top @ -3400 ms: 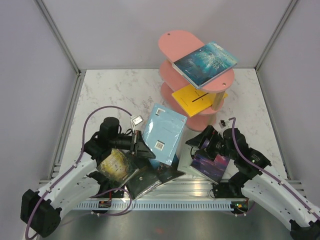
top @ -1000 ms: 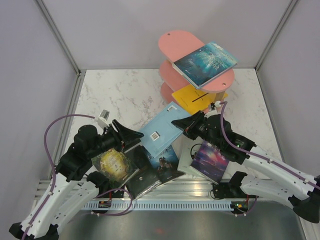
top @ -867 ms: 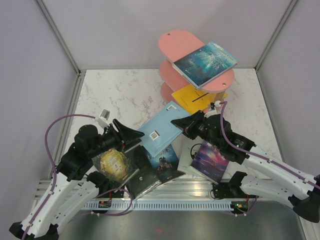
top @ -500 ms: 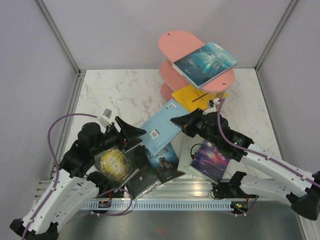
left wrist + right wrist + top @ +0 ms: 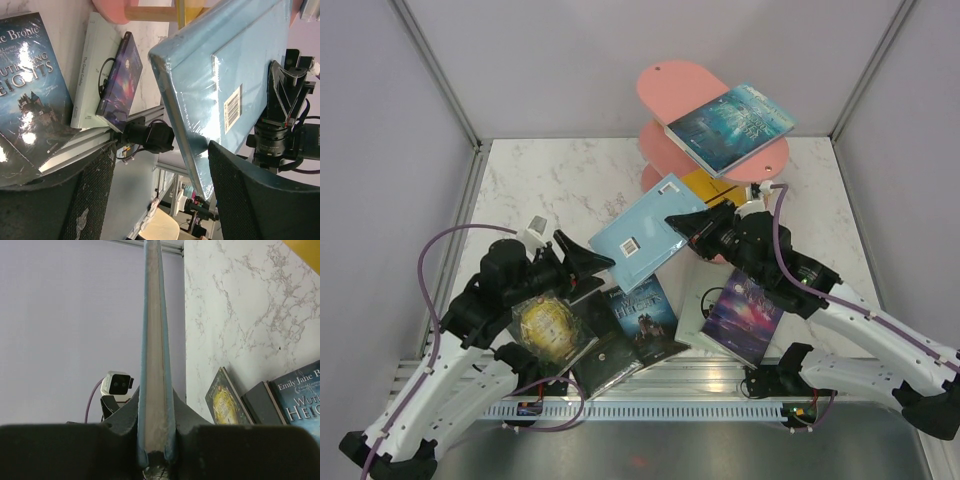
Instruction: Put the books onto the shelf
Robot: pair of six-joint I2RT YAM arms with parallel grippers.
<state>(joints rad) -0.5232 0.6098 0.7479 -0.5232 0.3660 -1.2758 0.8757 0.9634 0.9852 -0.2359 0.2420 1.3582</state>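
Observation:
My right gripper [image 5: 692,226] is shut on one edge of a light blue book [image 5: 642,238] and holds it in the air, left of the pink shelf [image 5: 672,88]. The right wrist view has that book [image 5: 154,355] edge-on between the shut fingers of my right gripper [image 5: 155,450]. My left gripper [image 5: 584,262] is open just below-left of it; in the left wrist view the book [image 5: 225,70] hangs above the spread jaws of my left gripper [image 5: 160,200], its corner beside the right finger [image 5: 250,195]. A teal-blue book [image 5: 730,124] lies on the shelf, a yellow one [image 5: 704,186] on a lower board.
On the table near the arm bases lie a green-gold circle book [image 5: 546,328], a dark grey book [image 5: 610,362], a dark blue castle-cover book [image 5: 644,316], and a purple galaxy book [image 5: 744,312] on a pale one [image 5: 698,312]. Grey walls stand on three sides.
My left gripper has opened and let go of the light blue book. The right gripper has carried the book up and back toward the shelf, uncovering the dark blue book.

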